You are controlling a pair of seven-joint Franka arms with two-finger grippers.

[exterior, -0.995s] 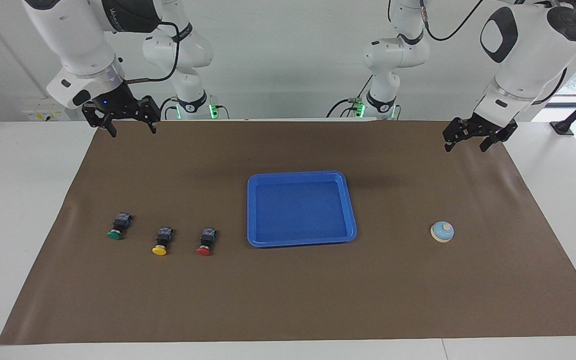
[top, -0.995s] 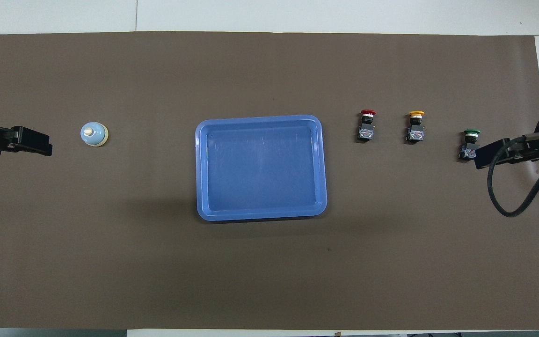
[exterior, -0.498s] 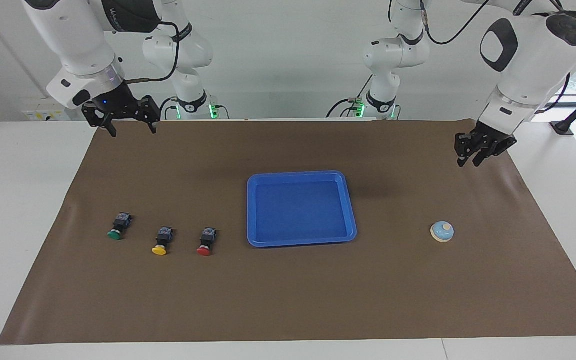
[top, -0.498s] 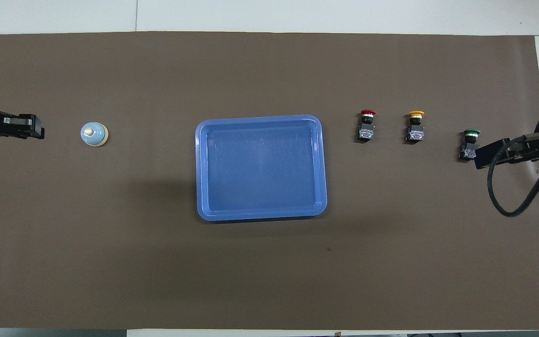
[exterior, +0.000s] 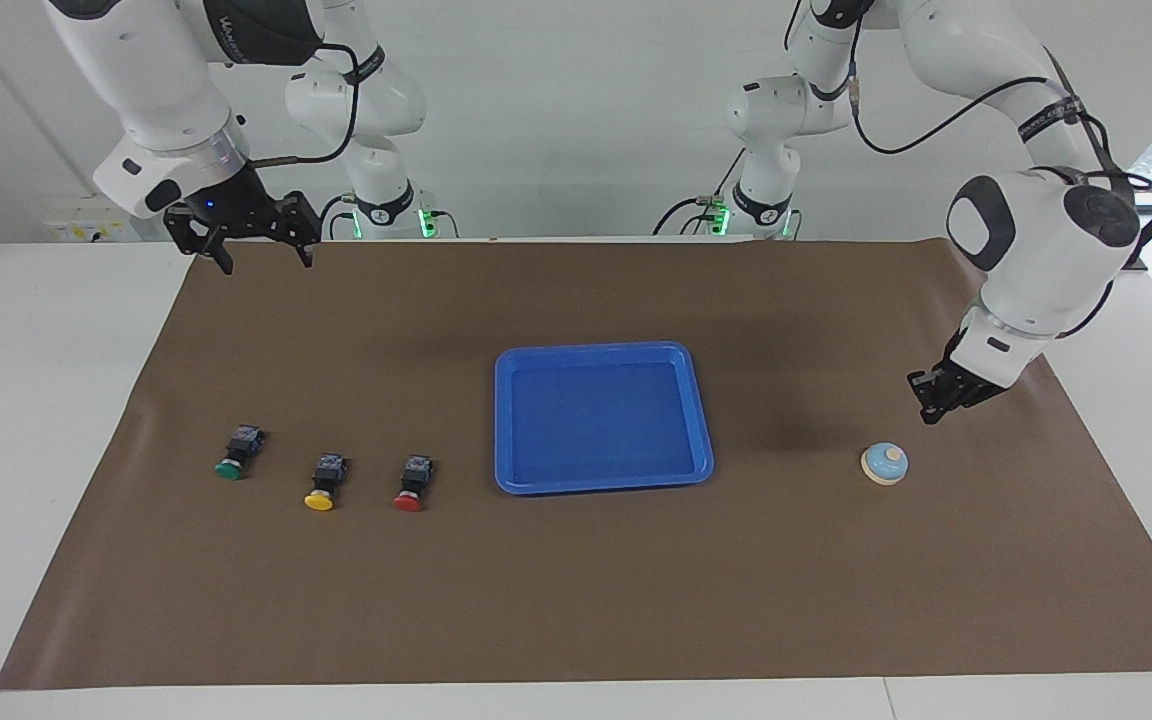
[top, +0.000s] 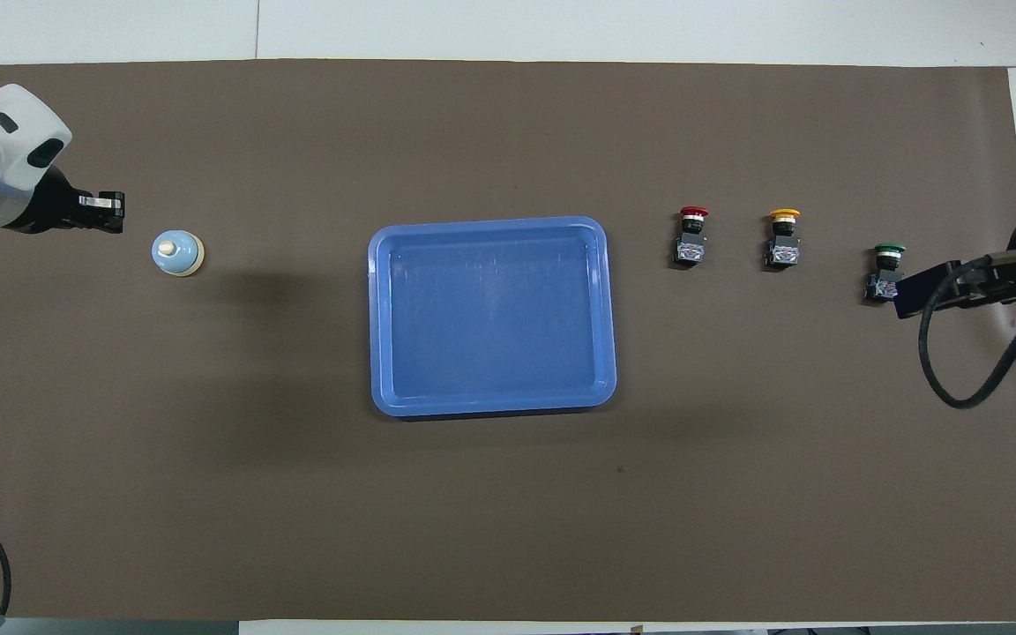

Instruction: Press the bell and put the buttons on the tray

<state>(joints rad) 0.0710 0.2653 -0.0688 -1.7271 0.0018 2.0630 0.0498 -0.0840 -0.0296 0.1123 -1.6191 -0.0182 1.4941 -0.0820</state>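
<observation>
Left claw (exterior: 928, 415) lower, closed, beside bell (exterior: 884, 464)

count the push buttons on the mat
3, in a row between the blue tray and the right arm's end: red button beside the tray, yellow button next, green button outermost. None looks hidden.

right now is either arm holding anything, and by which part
Nothing is held. The left gripper is shut on nothing, in the air near the bell without touching it. The right gripper waits open, raised over the mat's edge.
</observation>
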